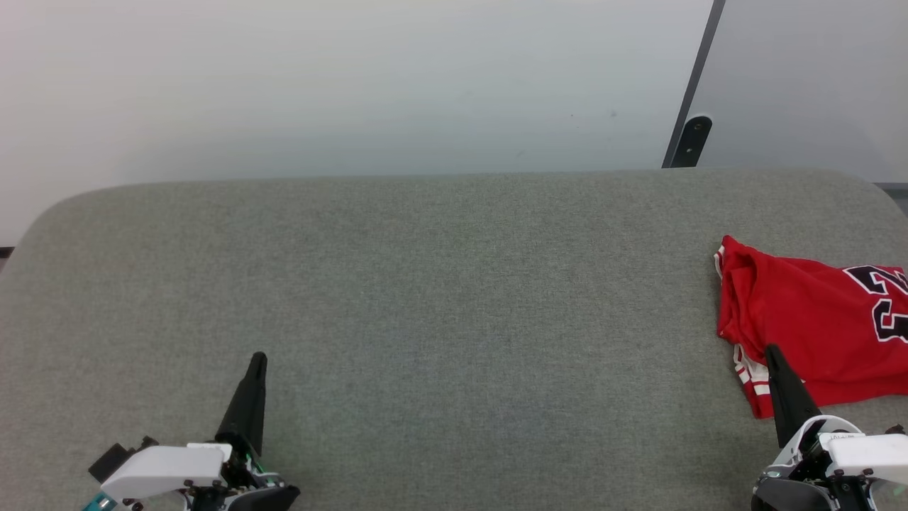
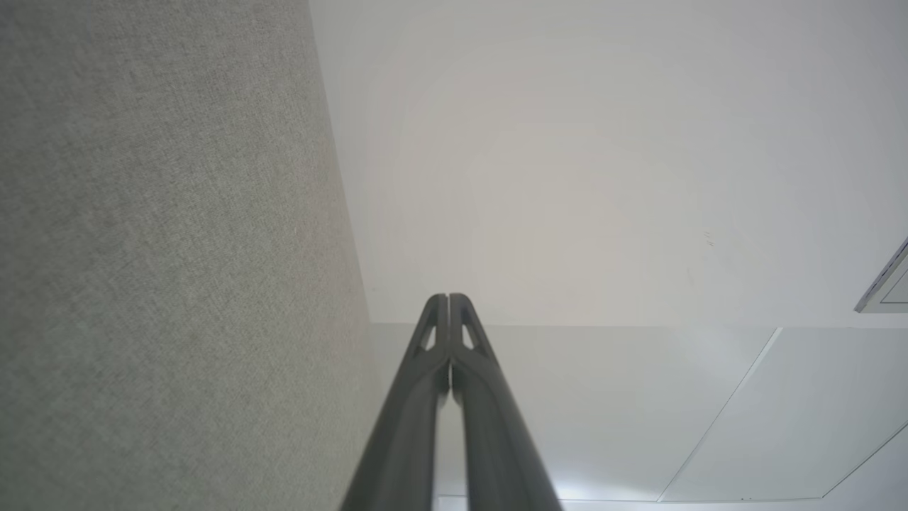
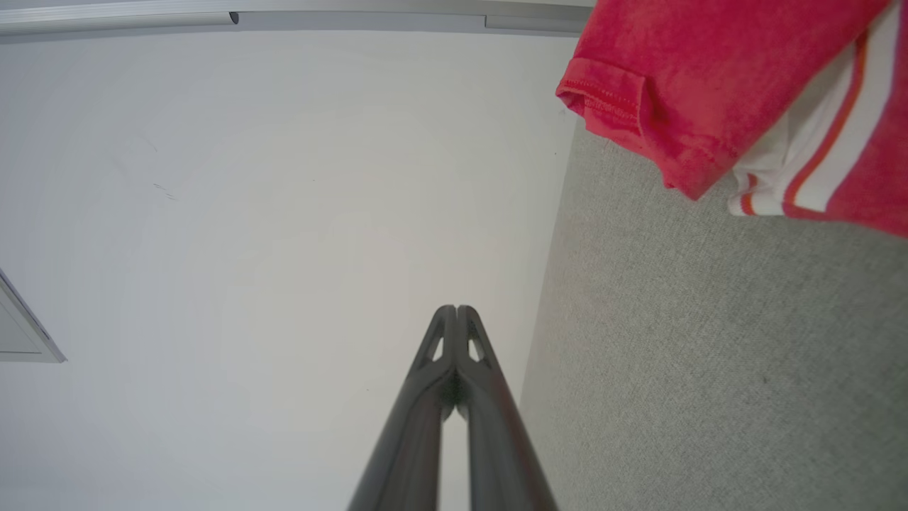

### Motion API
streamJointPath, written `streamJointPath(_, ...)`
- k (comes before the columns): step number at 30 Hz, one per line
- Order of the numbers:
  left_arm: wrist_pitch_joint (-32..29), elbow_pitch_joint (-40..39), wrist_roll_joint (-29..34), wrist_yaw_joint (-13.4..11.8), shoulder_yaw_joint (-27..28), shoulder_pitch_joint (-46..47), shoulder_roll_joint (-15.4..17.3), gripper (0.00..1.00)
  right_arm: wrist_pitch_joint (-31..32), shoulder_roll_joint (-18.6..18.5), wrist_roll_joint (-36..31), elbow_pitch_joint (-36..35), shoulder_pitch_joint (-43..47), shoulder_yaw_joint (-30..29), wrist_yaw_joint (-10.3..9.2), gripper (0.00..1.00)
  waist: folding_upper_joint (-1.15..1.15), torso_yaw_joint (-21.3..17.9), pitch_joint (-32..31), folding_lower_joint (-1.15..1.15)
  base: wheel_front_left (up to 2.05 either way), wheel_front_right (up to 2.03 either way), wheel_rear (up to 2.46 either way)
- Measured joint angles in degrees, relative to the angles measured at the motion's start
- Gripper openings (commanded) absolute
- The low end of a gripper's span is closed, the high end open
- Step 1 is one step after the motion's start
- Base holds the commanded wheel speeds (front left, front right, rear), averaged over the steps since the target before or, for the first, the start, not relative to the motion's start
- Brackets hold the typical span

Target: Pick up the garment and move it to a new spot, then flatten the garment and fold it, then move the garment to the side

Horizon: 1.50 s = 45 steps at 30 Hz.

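Two grippers sit at the near edge of the grey table (image 1: 454, 284): left gripper (image 1: 257, 362) toward the left corner, right gripper (image 1: 773, 353) toward the right, each with fingers pressed together and holding nothing. At the right edge the garment (image 1: 801, 319) lies loosely doubled, just beside the right fingertips. That fits a heap awaiting pickup or a fold already set aside; any regrasp likely needs all hem layers pinched, since thin cloth slips.

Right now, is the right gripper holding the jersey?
No: in the right wrist view the right gripper is shut with nothing between its fingers, and the jersey lies apart from it on the grey padded surface.
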<state>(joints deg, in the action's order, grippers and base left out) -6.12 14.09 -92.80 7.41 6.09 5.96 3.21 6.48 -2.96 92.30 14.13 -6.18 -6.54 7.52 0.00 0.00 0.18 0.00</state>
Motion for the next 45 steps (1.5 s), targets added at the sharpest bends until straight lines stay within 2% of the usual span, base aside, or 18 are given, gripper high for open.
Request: streamJointPath(45,-0.25,0.00,0.10,0.00,0.22,0.02,-0.18,0.00,0.00,0.00,0.00,0.00,0.00,0.00,-0.01,0.00,0.00,0.00,0.00,0.00,0.00,0.00,0.00)
